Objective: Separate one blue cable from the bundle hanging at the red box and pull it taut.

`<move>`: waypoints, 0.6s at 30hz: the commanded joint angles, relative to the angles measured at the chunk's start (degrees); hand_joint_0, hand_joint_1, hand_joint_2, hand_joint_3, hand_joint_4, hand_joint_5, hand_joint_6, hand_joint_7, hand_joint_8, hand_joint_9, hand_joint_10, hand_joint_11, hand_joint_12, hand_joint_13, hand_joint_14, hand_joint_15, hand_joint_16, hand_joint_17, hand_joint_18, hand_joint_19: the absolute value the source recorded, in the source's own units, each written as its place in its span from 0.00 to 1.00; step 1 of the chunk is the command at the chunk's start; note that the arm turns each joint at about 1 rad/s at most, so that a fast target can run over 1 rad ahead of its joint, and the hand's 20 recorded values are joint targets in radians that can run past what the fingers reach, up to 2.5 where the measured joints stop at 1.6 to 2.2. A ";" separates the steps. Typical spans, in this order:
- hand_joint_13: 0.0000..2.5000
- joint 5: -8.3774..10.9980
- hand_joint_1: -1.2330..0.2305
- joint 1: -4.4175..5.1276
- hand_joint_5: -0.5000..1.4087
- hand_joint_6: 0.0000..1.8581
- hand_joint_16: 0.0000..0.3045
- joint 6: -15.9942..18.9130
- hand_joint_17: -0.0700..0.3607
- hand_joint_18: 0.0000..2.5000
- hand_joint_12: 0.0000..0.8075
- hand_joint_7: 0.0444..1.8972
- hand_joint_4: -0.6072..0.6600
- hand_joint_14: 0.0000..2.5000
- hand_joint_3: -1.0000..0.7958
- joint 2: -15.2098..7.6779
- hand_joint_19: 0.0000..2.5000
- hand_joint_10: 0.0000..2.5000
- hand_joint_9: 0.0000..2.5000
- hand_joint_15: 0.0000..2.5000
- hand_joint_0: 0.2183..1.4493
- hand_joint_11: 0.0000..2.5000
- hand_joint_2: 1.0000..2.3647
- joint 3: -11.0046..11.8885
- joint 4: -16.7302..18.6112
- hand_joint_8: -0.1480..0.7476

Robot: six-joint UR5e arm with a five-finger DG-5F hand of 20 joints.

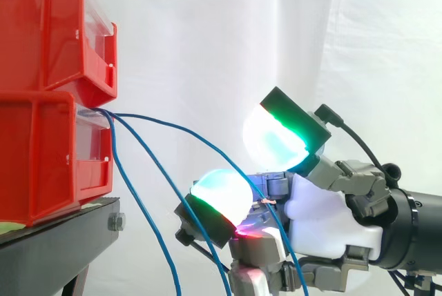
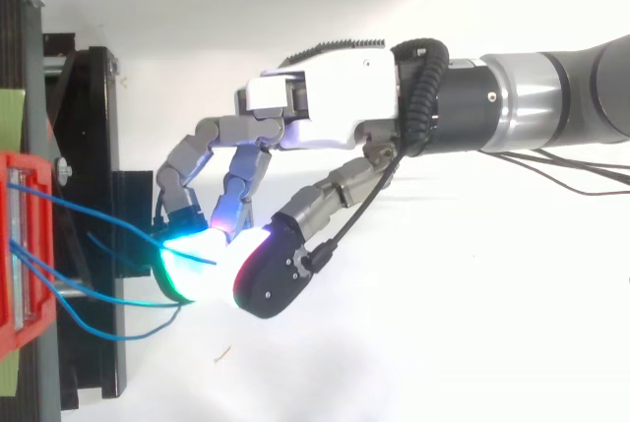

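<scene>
A white curtain [image 1: 207, 47] is seen hanging across the back, evenly and brightly lit, with soft vertical folds picked out toward the right. Down at lower left in the side view, a black stand [image 1: 48, 251] is caught, a bolt head [image 1: 116, 223] showing on its edge. From above, a pale white surface [image 2: 443, 343] is spread beneath.

No legible text or markings anywhere
</scene>
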 commanded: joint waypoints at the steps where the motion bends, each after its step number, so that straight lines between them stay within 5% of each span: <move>1: 0.42 0.07 0.37 0.04 0.17 0.45 0.15 0.00 0.40 0.39 0.50 0.53 0.59 0.01 0.34 0.00 0.27 0.01 0.43 0.24 0.32 0.37 0.01 0.06 0.07 0.59; 7: 0.42 0.07 0.33 0.13 0.17 0.47 0.16 0.09 0.41 0.39 0.51 0.52 0.61 0.01 0.39 0.00 0.26 0.01 0.42 0.24 0.33 0.37 0.01 0.06 -0.20 0.60; 11: 0.42 0.07 0.35 0.04 0.16 0.47 0.16 0.09 0.41 0.39 0.50 0.50 0.62 0.01 0.33 0.00 0.27 0.01 0.43 0.24 0.30 0.38 0.00 -0.03 -0.20 0.59; 18: 0.43 0.07 0.57 0.04 0.16 0.46 0.17 0.09 0.43 0.41 0.52 0.49 0.62 0.01 0.28 0.00 0.27 0.01 0.43 0.24 0.26 0.37 0.00 -0.03 -0.29 0.60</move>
